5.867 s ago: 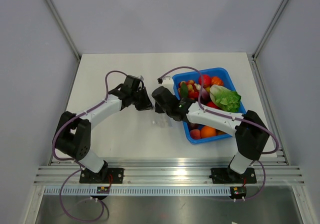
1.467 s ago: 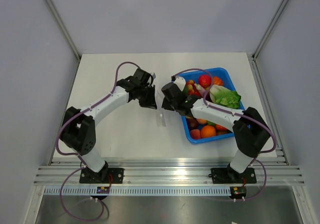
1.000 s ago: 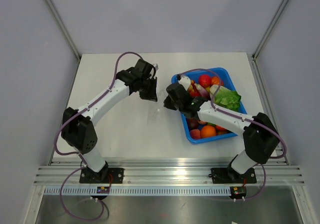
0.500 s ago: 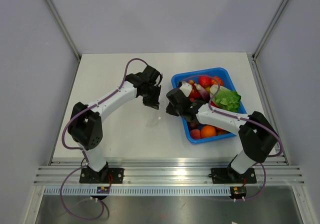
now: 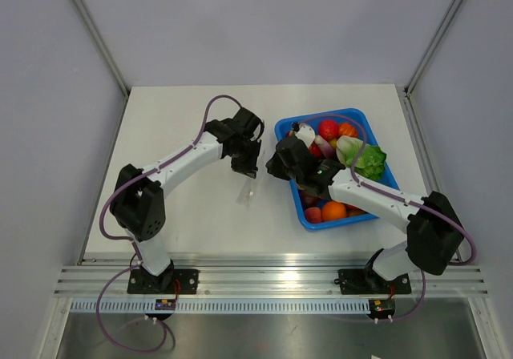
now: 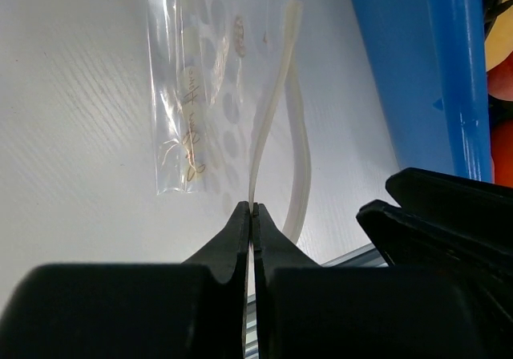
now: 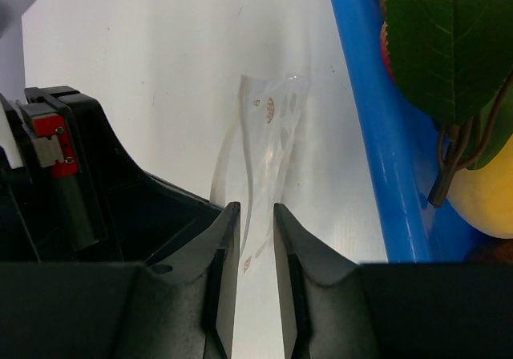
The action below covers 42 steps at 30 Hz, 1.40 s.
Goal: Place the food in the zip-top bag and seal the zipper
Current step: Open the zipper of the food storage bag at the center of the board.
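Note:
The clear zip-top bag (image 5: 248, 191) with pinkish specks hangs tilted just above the table, left of the blue tray (image 5: 358, 117). My left gripper (image 5: 247, 165) is shut on one lip of its mouth. In the left wrist view the zipper strip (image 6: 272, 110) runs up from the closed jaws (image 6: 253, 208), and the other lip (image 6: 303, 184) bows away, so the mouth is open. My right gripper (image 7: 256, 211) is open, its fingers short of the bag (image 7: 268, 139). A dark round fruit (image 5: 308, 200), probably the food, lies in the tray, partly under my right arm.
The tray holds a green cabbage (image 5: 362, 157), orange (image 5: 333, 211), peach (image 5: 313, 214) and red fruits. In the right wrist view its blue rim (image 7: 373, 135) runs close on the right, with a green leaf (image 7: 449, 46) and a yellow fruit (image 7: 489, 203) inside.
My left gripper has turned with the bag's lip in it. The bag now hangs tilted. My right gripper has moved right, away from it.

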Available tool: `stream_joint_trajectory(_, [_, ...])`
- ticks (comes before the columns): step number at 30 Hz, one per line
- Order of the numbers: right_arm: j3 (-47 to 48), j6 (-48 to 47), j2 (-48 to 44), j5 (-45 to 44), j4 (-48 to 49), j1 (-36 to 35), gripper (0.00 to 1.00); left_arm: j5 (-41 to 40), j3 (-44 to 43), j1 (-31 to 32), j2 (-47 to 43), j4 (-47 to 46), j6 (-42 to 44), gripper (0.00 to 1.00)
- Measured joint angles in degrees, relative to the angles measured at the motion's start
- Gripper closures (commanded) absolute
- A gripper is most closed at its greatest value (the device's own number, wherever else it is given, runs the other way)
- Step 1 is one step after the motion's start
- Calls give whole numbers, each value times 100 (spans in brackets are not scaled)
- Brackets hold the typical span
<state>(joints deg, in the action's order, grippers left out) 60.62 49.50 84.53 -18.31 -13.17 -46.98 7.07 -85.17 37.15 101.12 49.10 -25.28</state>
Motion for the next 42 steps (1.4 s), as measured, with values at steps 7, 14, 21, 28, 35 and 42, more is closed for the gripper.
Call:
stream_joint_trajectory(7, [22, -46, -35, 105, 2, -85, 79, -33, 0, 22, 0, 22, 0, 100])
stream_joint_trajectory(14, [275, -66, 240, 306, 90, -278, 85, -52, -92, 28, 0, 68, 0, 100])
stream_joint_trajectory(21, [286, -63, 505, 369, 114, -280, 91, -94, -101, 28, 0, 74, -2, 100])
stream_joint_trajectory(28, [308, -63, 761, 398, 118, -280, 93, -127, -101, 31, -4, 105, -2, 100])
stream_joint_trajectory(35, [549, -85, 992, 350, 116, -195, 93, -101, -114, 33, -122, 186, 0, 100])
stream_joint_trajectory(42, [855, -50, 1340, 671, 297, 48, 91, -131, -190, 15, -177, 264, 7, 100])
